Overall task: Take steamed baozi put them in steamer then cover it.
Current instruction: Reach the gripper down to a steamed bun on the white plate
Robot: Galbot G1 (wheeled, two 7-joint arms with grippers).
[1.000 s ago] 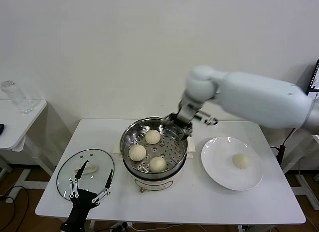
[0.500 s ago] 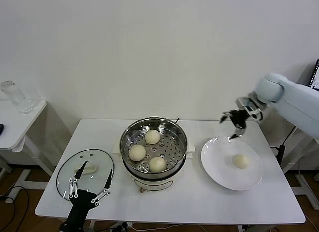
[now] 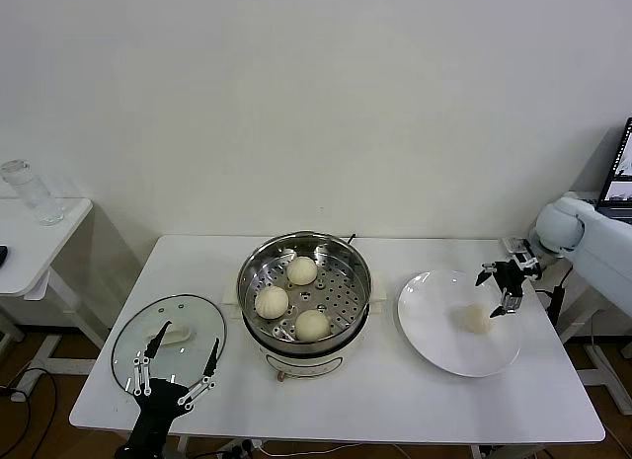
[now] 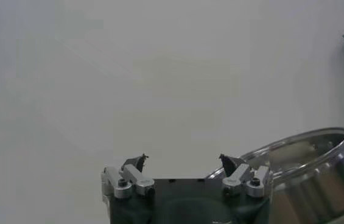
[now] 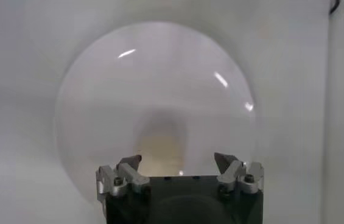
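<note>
Three cream-white baozi (image 3: 302, 270) lie on the perforated tray of the steel steamer (image 3: 255, 262) at the table's middle. A fourth baozi (image 3: 474, 319) lies on the white plate (image 3: 434, 331) to its right; it also shows blurred in the right wrist view (image 5: 161, 146). My right gripper (image 3: 504, 289) is open and empty, hovering just above and to the right of that baozi, over the plate (image 5: 98, 91). The glass cover (image 3: 168, 341) with its white handle lies flat on the table at the front left. My left gripper (image 3: 176, 380) is open and empty high above the table.
The white table's (image 3: 395, 410) front edge runs just behind my left gripper. A second small table with a clear jar (image 3: 28, 191) stands at the far left. The steamer's rim (image 4: 305, 146) shows in the left wrist view. A laptop (image 3: 617, 178) sits at the far right.
My right arm swung from over the steamer's back rim to the right and down over the plate, close above the fourth baozi. The left gripper stayed in place.
</note>
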